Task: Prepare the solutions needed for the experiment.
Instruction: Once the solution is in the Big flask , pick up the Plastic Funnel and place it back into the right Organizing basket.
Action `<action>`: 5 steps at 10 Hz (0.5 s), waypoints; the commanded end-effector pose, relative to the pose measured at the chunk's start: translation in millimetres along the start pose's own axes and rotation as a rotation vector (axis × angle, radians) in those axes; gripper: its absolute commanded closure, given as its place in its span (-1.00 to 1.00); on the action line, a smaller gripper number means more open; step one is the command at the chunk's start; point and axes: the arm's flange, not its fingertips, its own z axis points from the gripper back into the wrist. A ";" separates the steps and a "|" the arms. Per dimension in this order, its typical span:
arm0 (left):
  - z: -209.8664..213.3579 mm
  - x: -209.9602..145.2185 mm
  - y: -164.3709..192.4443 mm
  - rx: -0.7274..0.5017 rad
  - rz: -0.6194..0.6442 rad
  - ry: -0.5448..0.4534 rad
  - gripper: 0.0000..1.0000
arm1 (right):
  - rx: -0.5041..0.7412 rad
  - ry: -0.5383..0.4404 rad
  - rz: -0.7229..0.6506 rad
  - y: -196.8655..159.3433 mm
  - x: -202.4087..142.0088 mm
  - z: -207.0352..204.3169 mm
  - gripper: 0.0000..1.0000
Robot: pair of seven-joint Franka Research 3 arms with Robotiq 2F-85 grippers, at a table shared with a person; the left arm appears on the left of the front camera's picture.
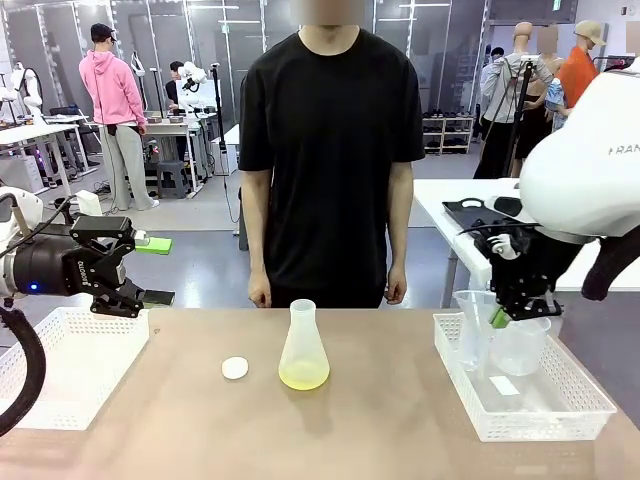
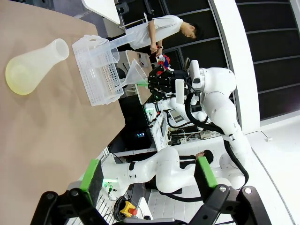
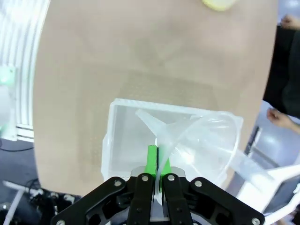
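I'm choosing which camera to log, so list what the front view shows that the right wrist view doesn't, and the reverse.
Front view: the open left gripper, the left basket, the white disc and the flask from neck to base. Right wrist view: the funnel stem, and the right gripper pinching the funnel's wall, seen close. Shared: the funnel, the right basket, the yellowish solution, part of the person.

Left fingers (image 2: 91,176) spread wide (wrist level); right fingers (image 3: 151,161) clamp a funnel (image 3: 206,136).
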 end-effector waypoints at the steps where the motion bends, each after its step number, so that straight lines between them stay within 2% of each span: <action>1: -1.6 0.5 -2.4 -0.021 0.001 -0.008 -1.00 | -0.005 0.015 -0.063 -0.2 -1.4 -2.0 1.00; 2: -1.6 0.5 -2.4 -0.021 0.001 -0.008 -1.00 | 0.014 0.004 -0.097 0.5 2.4 1.7 1.00; 3: -1.6 0.5 -2.4 -0.021 0.001 -0.008 -1.00 | 0.000 -0.002 -0.033 0.1 -6.9 0.0 1.00; 5: -1.6 0.5 -2.4 -0.021 0.001 -0.008 -1.00 | 0.000 -0.002 -0.033 0.1 -6.9 0.0 1.00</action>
